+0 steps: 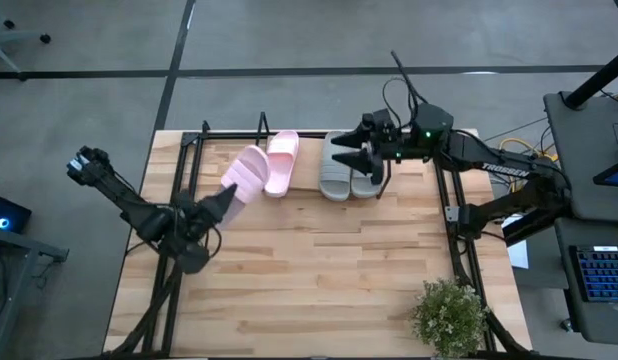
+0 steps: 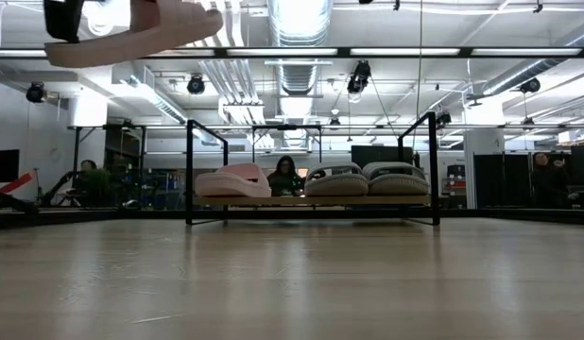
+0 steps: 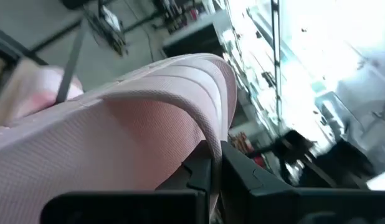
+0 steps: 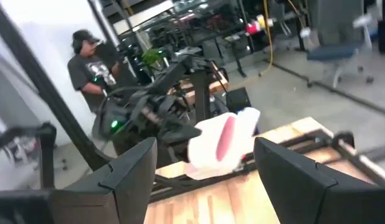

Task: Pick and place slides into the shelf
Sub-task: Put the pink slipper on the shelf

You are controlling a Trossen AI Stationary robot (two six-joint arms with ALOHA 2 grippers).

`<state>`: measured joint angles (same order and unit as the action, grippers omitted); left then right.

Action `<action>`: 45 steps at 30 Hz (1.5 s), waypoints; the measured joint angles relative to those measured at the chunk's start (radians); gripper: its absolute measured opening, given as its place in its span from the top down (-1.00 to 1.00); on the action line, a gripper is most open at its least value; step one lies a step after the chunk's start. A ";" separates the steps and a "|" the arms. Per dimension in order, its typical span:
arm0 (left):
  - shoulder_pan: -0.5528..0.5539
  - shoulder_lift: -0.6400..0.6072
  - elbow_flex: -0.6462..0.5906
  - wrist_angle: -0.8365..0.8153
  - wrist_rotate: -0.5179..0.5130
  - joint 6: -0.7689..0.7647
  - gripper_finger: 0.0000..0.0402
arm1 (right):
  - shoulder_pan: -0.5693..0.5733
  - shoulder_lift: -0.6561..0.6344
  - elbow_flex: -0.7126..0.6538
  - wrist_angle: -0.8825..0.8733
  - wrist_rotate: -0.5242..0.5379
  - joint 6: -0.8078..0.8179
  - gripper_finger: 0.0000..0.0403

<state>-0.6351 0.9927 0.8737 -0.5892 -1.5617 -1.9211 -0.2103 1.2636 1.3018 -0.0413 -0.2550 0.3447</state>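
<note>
A potted plant (image 1: 449,315) sits at the lower right of the table (image 1: 319,280) in the high view, well clear of the work; a person (image 4: 90,65) stands beyond the table in the right wrist view. The shelf (image 1: 189,160) spans the table's upper edge, its black uprights framing the row. On it lie one pink slide (image 1: 282,162) near the middle and the grey pair (image 1: 347,178) to its right. The right gripper (image 1: 355,157) hovers over the grey pair, jaws spread and empty. The left gripper (image 1: 221,203), at centre left, is clenched on the second pink slide (image 1: 247,175), lifted and tilted, well above the shelved pink one.
</note>
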 joint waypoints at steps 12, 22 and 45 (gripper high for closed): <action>0.100 -0.018 0.016 0.395 -0.005 0.462 1.00 | 0.204 0.021 0.000 0.043 0.408 -0.526 -0.28; 0.139 -0.014 0.016 0.620 0.008 0.702 1.00 | 0.266 0.141 0.000 0.185 0.520 -0.772 -0.28; 0.152 -0.039 0.063 0.792 0.362 1.106 1.00 | 0.236 0.225 -0.001 0.331 0.484 0.165 -0.28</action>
<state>-0.4835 0.9539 0.9369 0.2032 -1.2000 -0.8153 0.0254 1.4882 1.3010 0.2899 0.2285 0.5095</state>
